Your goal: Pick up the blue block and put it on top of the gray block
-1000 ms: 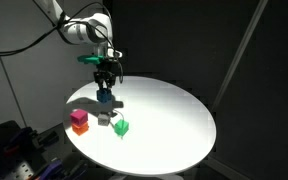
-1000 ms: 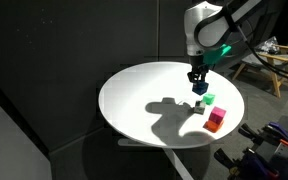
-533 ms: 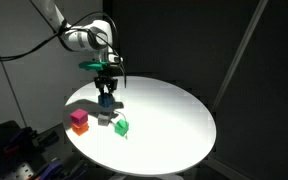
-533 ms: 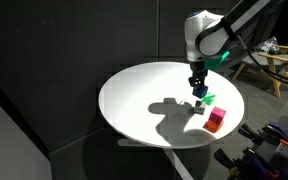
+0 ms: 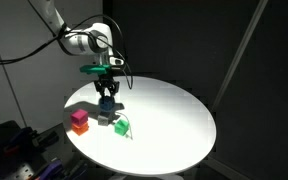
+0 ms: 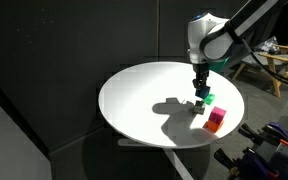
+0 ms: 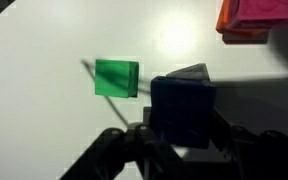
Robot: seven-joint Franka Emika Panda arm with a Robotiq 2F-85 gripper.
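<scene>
My gripper [image 5: 106, 93] [image 6: 198, 86] is shut on the dark-blue block [image 5: 107, 101] [image 6: 199, 94] and holds it above the table. In the wrist view the blue block [image 7: 182, 110] fills the space between the dark fingers [image 7: 144, 135] of the gripper [image 7: 182, 128]. Right under it and slightly beyond sits the gray block [image 5: 104, 116] [image 6: 198, 108]; only its far top edge [image 7: 191, 72] shows past the blue one. In the exterior views a small gap separates the two blocks.
A green cube [image 5: 122, 126] [image 6: 209, 99] [image 7: 116, 78] lies close beside the gray block. A magenta cube stacked on an orange one [image 5: 79, 120] [image 6: 216, 120] [image 7: 256, 15] stands near the edge of the round white table [image 5: 174, 115] [image 6: 144, 100].
The gripper has carried the blue block down and slightly sideways, over the gray block. The other cubes have stayed put.
</scene>
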